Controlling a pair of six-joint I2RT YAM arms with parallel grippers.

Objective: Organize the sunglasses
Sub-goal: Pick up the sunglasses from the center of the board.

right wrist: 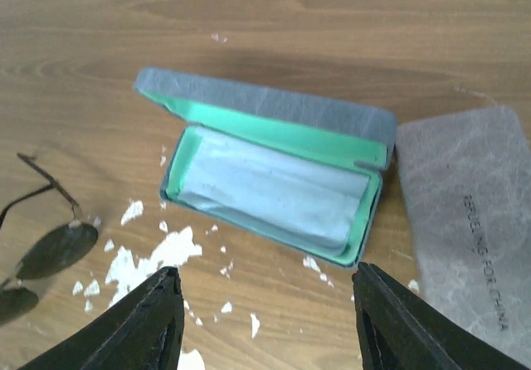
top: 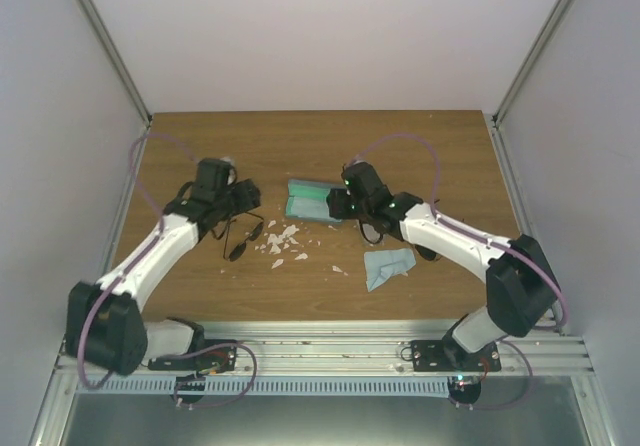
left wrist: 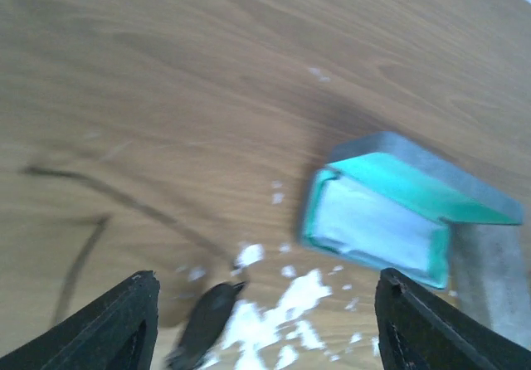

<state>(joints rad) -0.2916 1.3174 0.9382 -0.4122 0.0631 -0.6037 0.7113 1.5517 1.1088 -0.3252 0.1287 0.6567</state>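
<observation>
Sunglasses (right wrist: 51,245) with dark rounded lenses lie flat on the desk (top: 320,141) with their arms unfolded. They are to the left of the right end effector (right wrist: 265,270), beyond its left finger. In the blurred left wrist view one lens shows just inside the left finger of the left end effector (left wrist: 267,280). Both end effectors stand open, fingers spread wide with nothing between them.

Straight ahead of the right end effector sits an open grey case (right wrist: 274,109) with green lining, and a light-blue cloth (right wrist: 265,183) lies inside it. A flat grey pouch (right wrist: 465,221) lies just beside it, ahead of the right finger. White scraps (right wrist: 153,258) are scattered between the sunglasses and the open case. A second light-blue cloth (top: 388,266) lies behind the right end effector, beside its forearm.
</observation>
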